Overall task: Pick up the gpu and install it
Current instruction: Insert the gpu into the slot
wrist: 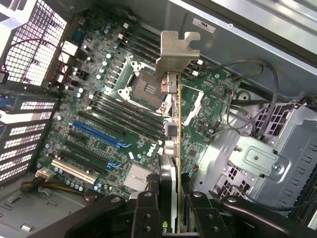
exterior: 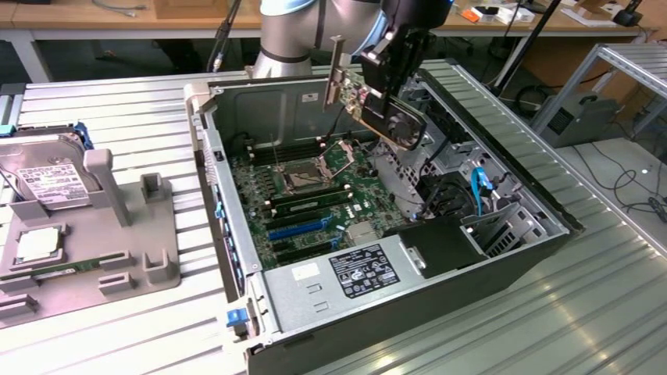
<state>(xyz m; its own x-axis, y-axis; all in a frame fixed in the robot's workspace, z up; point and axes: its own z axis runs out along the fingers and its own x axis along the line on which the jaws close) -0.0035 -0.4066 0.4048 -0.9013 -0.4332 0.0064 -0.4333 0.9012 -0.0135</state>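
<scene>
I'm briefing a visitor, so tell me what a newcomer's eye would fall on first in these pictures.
The gripper holds the graphics card tilted in the air over the open computer case, with the card's pale metal bracket at its raised end. Under it lies the green motherboard with its slots. At the exterior view's left, a hard drive sits in a grey holder.

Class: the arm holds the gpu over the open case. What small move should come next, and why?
Probably lower the gpu slowly toward the blue slot, levelling it on the way. The fingers grip it tilted above the motherboard, and its edge touches no slot yet.
</scene>
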